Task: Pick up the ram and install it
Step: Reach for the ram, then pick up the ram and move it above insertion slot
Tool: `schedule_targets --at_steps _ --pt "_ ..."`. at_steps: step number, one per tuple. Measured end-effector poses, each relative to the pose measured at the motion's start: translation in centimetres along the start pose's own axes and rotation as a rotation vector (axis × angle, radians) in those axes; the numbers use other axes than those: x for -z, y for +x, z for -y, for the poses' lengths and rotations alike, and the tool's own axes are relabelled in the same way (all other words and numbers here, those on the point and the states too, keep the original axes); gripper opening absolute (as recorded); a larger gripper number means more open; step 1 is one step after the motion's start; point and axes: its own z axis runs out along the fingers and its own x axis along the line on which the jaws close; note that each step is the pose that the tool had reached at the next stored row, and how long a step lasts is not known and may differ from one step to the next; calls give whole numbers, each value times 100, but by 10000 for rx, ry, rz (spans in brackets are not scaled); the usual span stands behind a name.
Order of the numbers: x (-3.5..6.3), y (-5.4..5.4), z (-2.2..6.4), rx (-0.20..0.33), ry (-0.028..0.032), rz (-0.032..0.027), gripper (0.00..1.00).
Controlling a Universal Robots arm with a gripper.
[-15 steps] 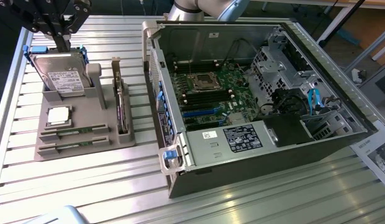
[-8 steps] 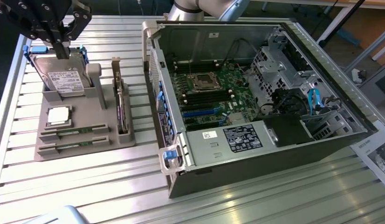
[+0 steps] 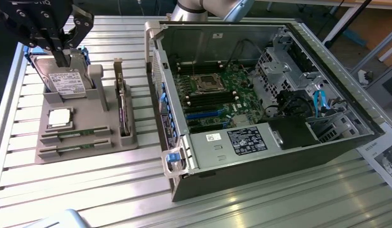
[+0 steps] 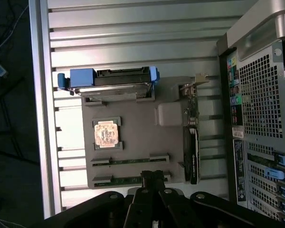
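Observation:
Two ram sticks (image 3: 76, 133) (image 3: 74, 148) lie in slots at the front of the grey holder (image 3: 88, 157); each is slim and green. In the wrist view the same sticks (image 4: 130, 161) (image 4: 123, 181) lie side by side in the holder (image 4: 137, 137). My gripper (image 3: 60, 57) hangs high over the holder, shut, with nothing between its fingers. In the wrist view the black fingertips (image 4: 152, 176) are pressed together over the outer stick. The open computer case (image 3: 259, 95) shows its motherboard, with dark memory slots (image 3: 212, 100) beside the processor socket.
The holder also carries a hard drive with blue rails (image 3: 66, 80), a square silver processor (image 3: 60, 117) and an upright dark expansion card (image 3: 124, 116). The case stands to the exterior view's right of the holder on a slatted metal table (image 3: 88, 190). Papers lie at the far right.

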Motion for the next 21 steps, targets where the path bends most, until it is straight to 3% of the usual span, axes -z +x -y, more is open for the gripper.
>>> schedule_targets --at_steps 15,21 --pt "0 0 0 19 0 0 10" --pt "1 0 2 659 -15 -30 10"
